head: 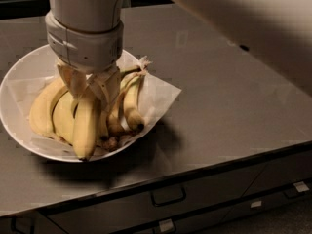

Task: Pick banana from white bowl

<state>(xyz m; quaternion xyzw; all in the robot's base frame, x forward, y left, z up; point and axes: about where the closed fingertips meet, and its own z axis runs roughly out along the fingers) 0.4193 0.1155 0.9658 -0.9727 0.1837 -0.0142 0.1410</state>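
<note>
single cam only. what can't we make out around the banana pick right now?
All camera view:
- Whether the gripper, down on the bananas in the white bowl, has hold of one: its wrist housing covers the contact.
- Banana stems and the bowl's back rim: behind that housing.
- Arm: cut off by the top and right edges.
- Drawer fronts: cut off by the bottom edge.

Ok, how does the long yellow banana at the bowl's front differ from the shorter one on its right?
The front banana reaches up under the gripper, which is down over the bunch; the right banana lies beside it. The front one looks longer and plain yellow; the right one is shorter, dark-tipped. The right one rests on crinkled white paper in the wide white bowl.
</note>
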